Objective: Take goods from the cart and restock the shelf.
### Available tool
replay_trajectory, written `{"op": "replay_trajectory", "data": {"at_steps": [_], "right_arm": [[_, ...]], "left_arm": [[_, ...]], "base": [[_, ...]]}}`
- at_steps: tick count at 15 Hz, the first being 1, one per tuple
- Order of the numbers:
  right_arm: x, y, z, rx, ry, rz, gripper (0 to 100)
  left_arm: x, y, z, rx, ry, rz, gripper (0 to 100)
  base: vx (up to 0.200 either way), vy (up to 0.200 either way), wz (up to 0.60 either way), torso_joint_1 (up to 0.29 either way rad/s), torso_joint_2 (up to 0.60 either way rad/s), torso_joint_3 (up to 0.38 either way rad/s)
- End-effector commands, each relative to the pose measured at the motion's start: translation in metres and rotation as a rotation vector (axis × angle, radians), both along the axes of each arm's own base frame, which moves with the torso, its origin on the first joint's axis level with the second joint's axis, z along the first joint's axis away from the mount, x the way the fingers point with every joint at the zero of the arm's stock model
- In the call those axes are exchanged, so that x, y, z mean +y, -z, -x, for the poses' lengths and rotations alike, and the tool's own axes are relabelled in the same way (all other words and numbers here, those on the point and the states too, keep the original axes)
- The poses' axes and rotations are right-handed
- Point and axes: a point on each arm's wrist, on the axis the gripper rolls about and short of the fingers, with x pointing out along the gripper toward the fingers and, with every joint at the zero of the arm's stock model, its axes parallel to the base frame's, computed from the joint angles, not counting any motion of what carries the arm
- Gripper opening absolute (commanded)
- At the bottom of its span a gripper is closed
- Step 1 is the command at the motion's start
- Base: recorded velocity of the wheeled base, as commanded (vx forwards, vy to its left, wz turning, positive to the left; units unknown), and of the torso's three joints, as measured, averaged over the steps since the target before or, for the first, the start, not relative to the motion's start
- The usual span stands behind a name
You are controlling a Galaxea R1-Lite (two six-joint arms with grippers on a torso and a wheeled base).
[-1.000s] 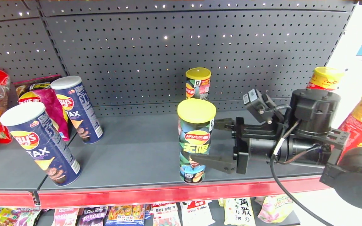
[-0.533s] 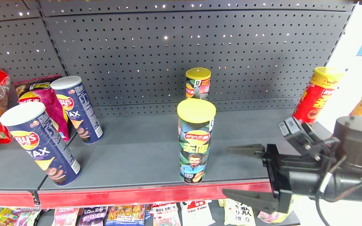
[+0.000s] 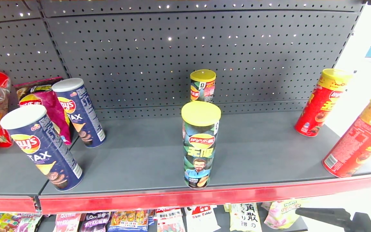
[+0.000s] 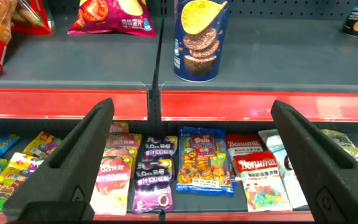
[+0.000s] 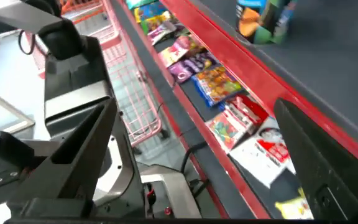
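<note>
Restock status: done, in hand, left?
Done: tall dark can with yellow lid stands upright at the front edge of the grey shelf. In hand: nothing; left gripper and right gripper are open, empty. Left: next pick from red wire cart; its contents unclear.

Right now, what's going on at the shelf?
Neither gripper holds anything. The yellow-lidded can stands upright at the shelf front edge, a second can behind it by the back panel. The right gripper, around that can a second ago, has pulled away and hangs open below the shelf lip. The left gripper is open too, facing the candy bags below the shelf.
</note>
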Motion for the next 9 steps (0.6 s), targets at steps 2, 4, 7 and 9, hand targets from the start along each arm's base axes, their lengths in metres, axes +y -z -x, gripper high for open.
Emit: {"op": "replay_trajectory", "data": {"at_steps": [2, 4, 7, 9], "right_arm": [[-0.030, -0.013, 0.051, -0.110, 0.231, -0.088, 100], [-0.039, -0.024, 0.075, -0.106, 0.541, -0.112, 100], [-0.044, -0.001, 0.090, -0.116, 0.945, -0.060, 100], [-0.042, 0.020, 0.098, -0.165, 1.042, -0.061, 100]], "left_arm": [[0.000, 0.000, 0.000, 0.001, -0.001, 0.001, 100], [0.000, 0.000, 0.000, 0.001, 0.001, 0.001, 100], [0.000, 0.000, 0.000, 0.001, -0.001, 0.001, 100], [0.000, 0.000, 0.000, 0.001, -0.001, 0.001, 100]], "base": [[0.000, 0.000, 0.00, 0.000, 0.00, 0.000], [0.000, 0.000, 0.00, 0.000, 0.00, 0.000], [0.000, 0.000, 0.00, 0.000, 0.00, 0.000], [0.000, 0.000, 0.00, 0.000, 0.00, 0.000]]}}
